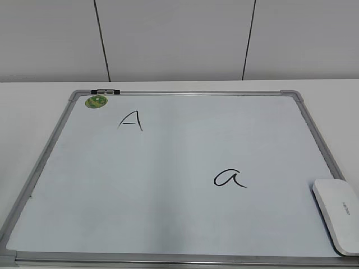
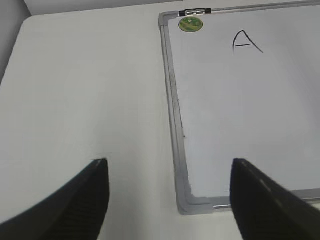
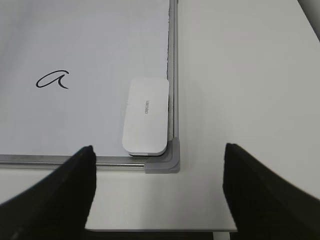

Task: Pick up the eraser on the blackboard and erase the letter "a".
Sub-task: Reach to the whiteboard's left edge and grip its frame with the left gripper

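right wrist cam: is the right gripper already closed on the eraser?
No. The right gripper is open, its fingers spread wide above the table edge, and the eraser lies untouched in the blackboard corner.

One silver-framed white dry-erase blackboard [image 1: 50, 162], one white rounded plastic eraser [image 1: 337, 215], two black marker letters, a capital "A" [image 1: 130, 120] and a cursive letter "a" [image 1: 229, 178], one round green sticker [image 1: 96, 101].

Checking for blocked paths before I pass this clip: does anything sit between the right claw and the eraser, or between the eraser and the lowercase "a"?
Nothing visible. The open right claw faces the white rounded plastic eraser directly; only bare whiteboard separates it from the black marker "a".
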Action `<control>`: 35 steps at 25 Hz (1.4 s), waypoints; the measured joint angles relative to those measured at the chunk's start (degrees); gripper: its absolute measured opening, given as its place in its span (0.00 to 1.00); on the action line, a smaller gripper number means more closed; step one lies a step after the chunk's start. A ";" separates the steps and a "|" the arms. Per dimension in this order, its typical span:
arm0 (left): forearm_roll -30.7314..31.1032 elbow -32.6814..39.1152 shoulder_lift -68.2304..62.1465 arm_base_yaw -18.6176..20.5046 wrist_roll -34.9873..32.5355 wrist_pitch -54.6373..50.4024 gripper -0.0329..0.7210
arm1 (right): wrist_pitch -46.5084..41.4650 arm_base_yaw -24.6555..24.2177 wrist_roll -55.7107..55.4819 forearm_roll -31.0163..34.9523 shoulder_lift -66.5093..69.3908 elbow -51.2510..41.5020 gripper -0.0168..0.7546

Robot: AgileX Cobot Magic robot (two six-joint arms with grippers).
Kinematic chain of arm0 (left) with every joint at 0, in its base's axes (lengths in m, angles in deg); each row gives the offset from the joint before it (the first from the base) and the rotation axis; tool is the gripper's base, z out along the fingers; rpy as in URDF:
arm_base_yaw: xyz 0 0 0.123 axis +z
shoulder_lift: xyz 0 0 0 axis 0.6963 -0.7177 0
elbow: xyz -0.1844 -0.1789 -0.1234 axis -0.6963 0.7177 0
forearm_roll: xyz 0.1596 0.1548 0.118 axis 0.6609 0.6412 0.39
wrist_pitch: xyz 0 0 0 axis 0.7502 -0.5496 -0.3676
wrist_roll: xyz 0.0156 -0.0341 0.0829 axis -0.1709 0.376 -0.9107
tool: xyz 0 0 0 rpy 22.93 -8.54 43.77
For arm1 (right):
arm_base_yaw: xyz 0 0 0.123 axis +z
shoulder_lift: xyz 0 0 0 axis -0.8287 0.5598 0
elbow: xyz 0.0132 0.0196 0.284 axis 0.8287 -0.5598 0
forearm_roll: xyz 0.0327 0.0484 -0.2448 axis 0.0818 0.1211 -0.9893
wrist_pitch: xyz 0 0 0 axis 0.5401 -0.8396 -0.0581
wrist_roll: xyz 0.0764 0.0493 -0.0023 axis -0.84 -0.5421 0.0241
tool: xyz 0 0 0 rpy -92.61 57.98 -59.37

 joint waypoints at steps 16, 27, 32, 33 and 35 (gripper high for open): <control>-4.14 -21.25 -50.69 0.00 -3.39 2.97 0.78 | 0.00 0.00 0.00 0.00 0.00 0.00 0.78; -7.33 -34.72 -75.40 0.00 -8.20 -0.34 0.78 | 0.00 0.00 0.00 0.00 0.00 0.00 0.78; -7.53 -39.32 -82.74 0.00 -9.75 -0.74 0.77 | 0.00 0.00 0.00 0.00 0.00 0.00 0.78; -7.53 -40.37 -83.91 0.00 -9.86 -0.86 0.76 | 0.00 0.00 0.00 0.00 0.00 0.00 0.78; -7.58 -42.21 -85.80 0.00 -10.22 -1.20 0.73 | 0.00 0.00 0.00 0.00 0.00 0.00 0.78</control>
